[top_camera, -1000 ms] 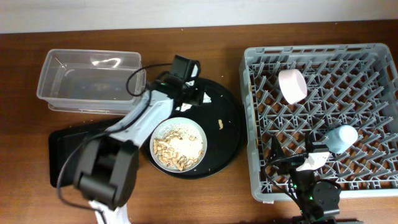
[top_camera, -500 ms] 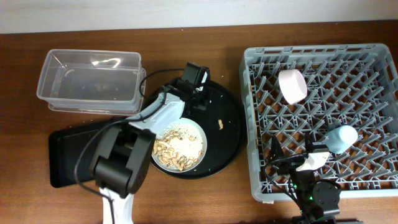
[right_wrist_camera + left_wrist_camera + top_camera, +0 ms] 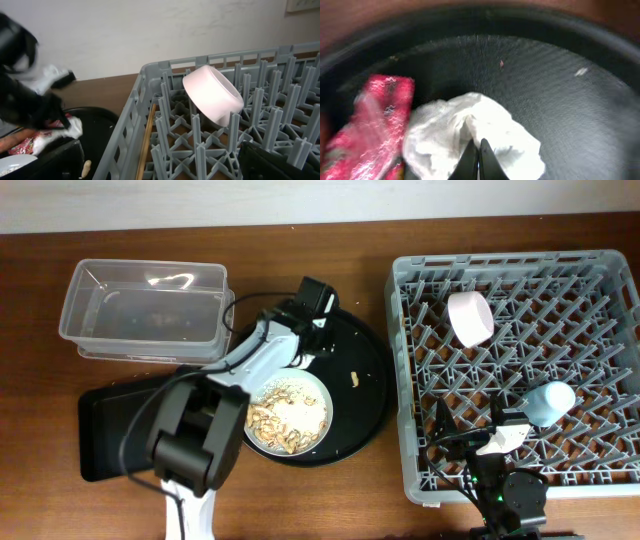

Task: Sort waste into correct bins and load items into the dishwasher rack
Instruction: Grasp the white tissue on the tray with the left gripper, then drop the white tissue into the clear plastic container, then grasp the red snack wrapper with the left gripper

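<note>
My left gripper (image 3: 476, 147) is low over the round black tray (image 3: 365, 395), its jaws shut on a fold of the crumpled white tissue (image 3: 470, 125). The red wrapper (image 3: 370, 125) lies just left of the tissue. A pale plate (image 3: 286, 412) holding beige food scraps sits at the tray's front. In the grey dishwasher rack (image 3: 600, 270) a white bowl (image 3: 470, 318) leans on the pegs, and a light-blue cup (image 3: 550, 400) lies further right. My right gripper (image 3: 468, 430) hovers open over the rack's near left corner, holding nothing.
A clear tub (image 3: 145, 310) stands at the back left, a shallow black rectangular tray (image 3: 110, 425) in front of it. A small scrap (image 3: 355, 381) lies loose on the round tray. A wooden chopstick (image 3: 147, 140) lies along the rack's left wall.
My left gripper came down to the tissue and closed on it. The right arm has not moved.
</note>
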Robot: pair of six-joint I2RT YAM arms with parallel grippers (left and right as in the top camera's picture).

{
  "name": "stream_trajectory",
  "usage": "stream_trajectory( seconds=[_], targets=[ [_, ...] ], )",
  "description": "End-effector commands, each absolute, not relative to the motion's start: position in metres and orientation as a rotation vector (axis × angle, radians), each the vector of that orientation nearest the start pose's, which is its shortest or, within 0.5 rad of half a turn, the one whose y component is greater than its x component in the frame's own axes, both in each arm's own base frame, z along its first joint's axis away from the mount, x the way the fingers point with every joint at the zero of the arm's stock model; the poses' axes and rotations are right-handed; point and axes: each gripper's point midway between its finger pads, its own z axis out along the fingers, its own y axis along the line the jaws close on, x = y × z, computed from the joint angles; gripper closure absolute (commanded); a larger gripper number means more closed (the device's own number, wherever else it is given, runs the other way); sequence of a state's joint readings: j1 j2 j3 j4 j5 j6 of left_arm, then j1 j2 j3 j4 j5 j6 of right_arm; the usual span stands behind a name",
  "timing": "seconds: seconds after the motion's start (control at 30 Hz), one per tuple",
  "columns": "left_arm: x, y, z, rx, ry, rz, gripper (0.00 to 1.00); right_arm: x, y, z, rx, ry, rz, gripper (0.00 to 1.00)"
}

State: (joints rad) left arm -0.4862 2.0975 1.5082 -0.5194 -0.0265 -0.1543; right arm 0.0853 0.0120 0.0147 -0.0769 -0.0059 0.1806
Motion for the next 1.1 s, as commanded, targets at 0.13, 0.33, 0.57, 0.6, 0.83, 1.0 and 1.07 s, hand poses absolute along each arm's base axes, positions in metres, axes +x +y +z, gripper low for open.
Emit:
stream_trajectory(
  seconds=[0.13, 0.33, 0.57, 0.6, 0.83, 1.0, 1.07],
  targets=[
    [0.463, -0.151, 0.209, 0.191, 2.400, 0.084, 1.00, 0.245, 0.022, 0.157, 0.073, 1.646, 0.209, 0.02],
    [0.481, -0.051, 0.196, -0.053, 2.447, 0.226, 1.00, 0.245, 0.022, 0.157, 0.073, 1.646, 0.209, 0.02],
    [0.495, 0.007, 0.156, -0.194, 2.509, 0.275, 0.13, 0.245, 0.022, 0.157, 0.073, 1.646, 0.209, 0.02],
    [0.497, 0.005, 0.161, -0.193, 2.501, 0.251, 0.03, 0.245, 0.022, 0.157, 0.073, 1.646, 0.209, 0.02],
    [0.464, -0.093, 0.178, 0.139, 2.604, -0.112, 0.07, 0.245, 0.022, 0.157, 0.073, 1.646, 0.209, 0.02],
    [0.435, -0.142, 0.121, 0.445, 2.703, -0.023, 0.24, 0.245, 0.022, 0.157, 0.073, 1.646, 0.209, 0.02],
    [0.433, -0.147, 0.100, 0.479, 2.721, 0.061, 0.25, 0.245, 0.022, 0.157, 0.073, 1.646, 0.209, 0.02]
  ],
)
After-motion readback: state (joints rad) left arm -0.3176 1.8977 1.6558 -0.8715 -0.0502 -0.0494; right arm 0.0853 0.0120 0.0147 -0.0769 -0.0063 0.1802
